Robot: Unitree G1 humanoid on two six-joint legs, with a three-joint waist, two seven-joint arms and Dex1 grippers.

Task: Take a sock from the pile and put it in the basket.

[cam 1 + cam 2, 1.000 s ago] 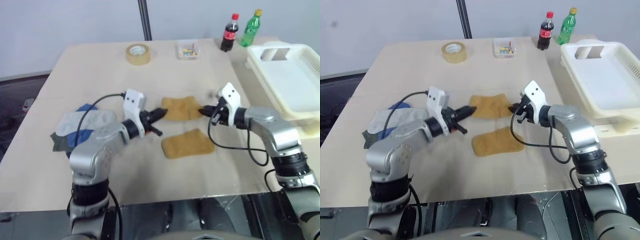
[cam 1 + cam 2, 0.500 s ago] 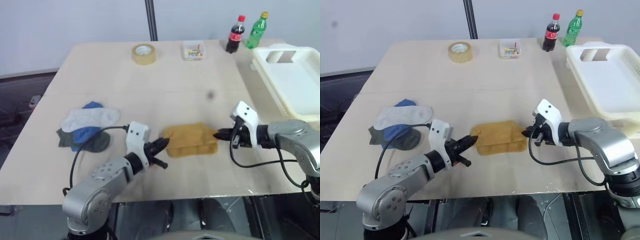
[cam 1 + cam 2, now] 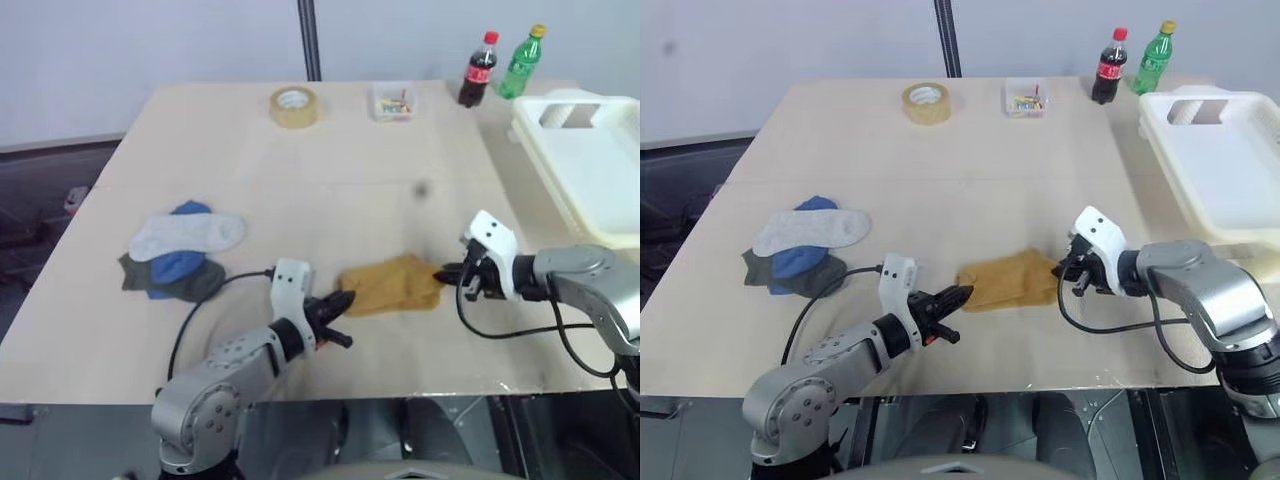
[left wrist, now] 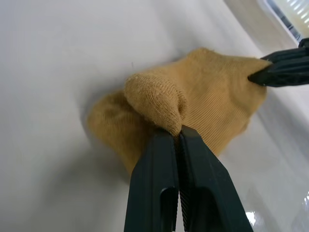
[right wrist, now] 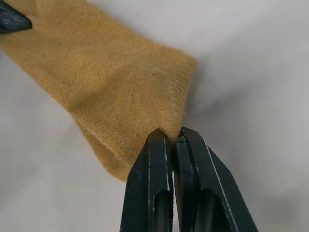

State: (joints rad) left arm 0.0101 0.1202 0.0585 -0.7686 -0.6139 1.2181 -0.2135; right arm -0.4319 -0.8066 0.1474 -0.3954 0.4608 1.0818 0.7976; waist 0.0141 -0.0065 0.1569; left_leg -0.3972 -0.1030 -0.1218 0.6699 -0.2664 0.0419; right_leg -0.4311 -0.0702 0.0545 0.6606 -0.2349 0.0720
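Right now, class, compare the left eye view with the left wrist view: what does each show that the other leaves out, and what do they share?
Left eye view alone: the pile of socks, most of the basket, a tape roll, two bottles and a small clear box.

Left wrist view alone: a close look at how the left pincer pinches a fold of the mustard sock.

Both: that sock on the table, gripped at opposite ends by the left pincer and the right pincer.

Tabletop (image 3: 330,150) is sitting wide open; only bottles (image 3: 500,65) are standing at 11 o'clock of the basket (image 3: 590,170).
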